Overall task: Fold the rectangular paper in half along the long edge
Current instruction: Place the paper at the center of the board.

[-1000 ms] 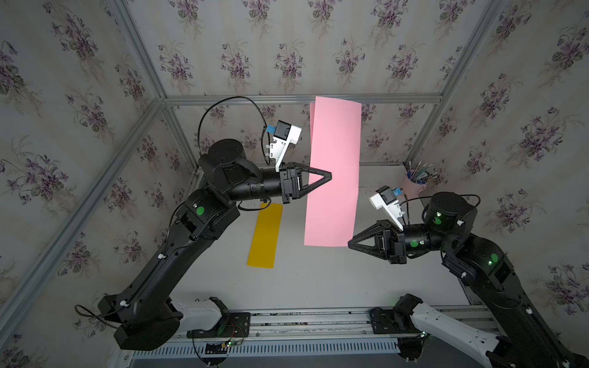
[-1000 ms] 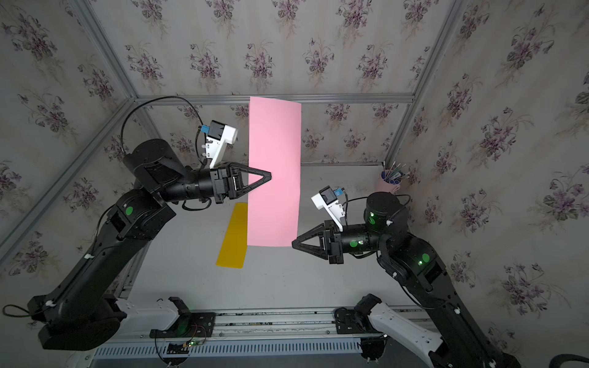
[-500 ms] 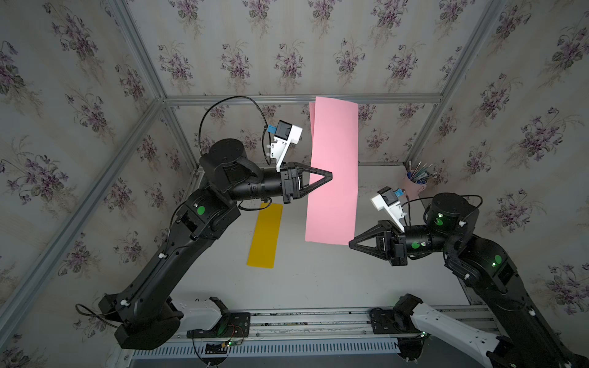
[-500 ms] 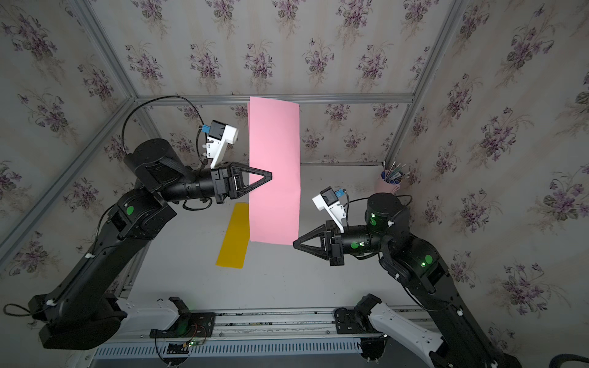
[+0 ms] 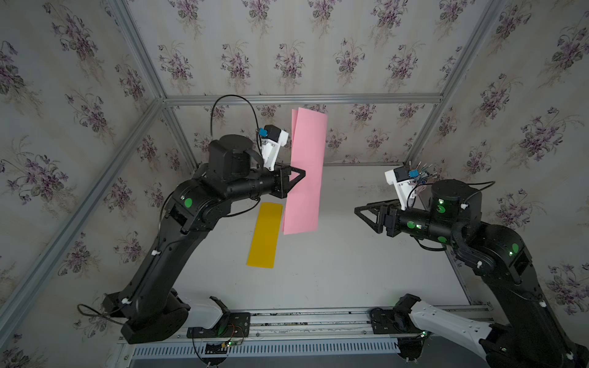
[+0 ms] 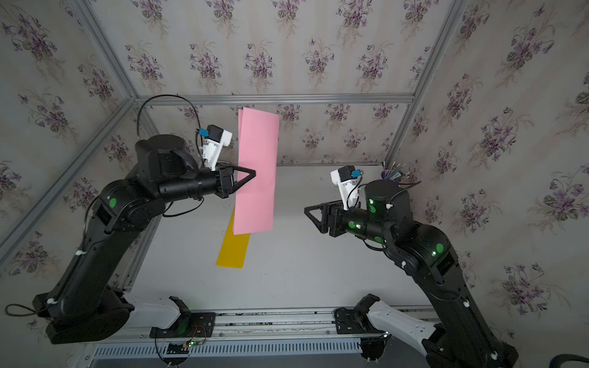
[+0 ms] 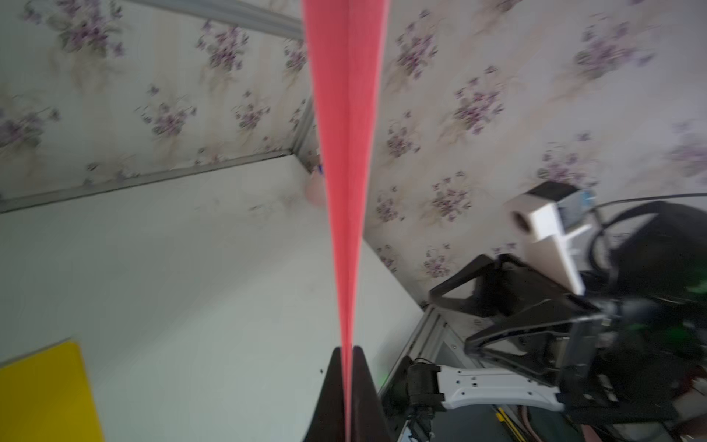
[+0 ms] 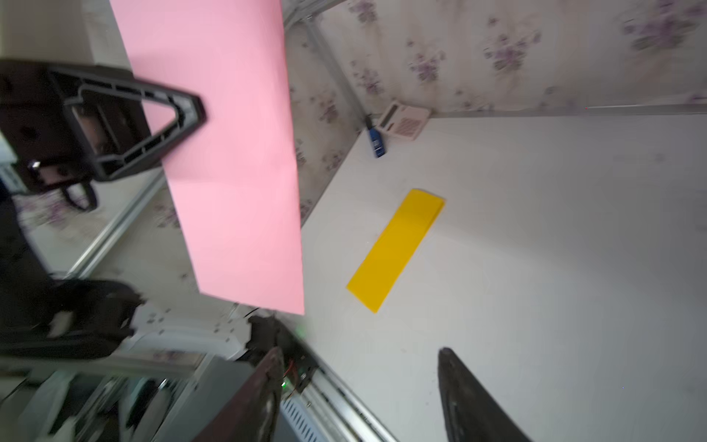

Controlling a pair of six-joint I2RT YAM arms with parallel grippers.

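**Pink paper hangs from your left gripper, right gripper is free**

You see the pink paper (image 5: 307, 143) in the air above the table (image 5: 350, 274), nearly upright, with 1 short end pointing down. It is already doubled: at the top edge 2 layers show, a little shifted from each other. Your left gripper (image 5: 303, 173) is closed on the long edge of the paper, near its middle. In the left wrist view the fingers (image 7: 331, 390) pinch the sheet tight between them. Your right gripper (image 5: 357, 211) is well apart from the paper. Its jaws stand wide, with nothing between them. A yellow folded paper (image 5: 265, 235) lies flat on the table, below the pink one.
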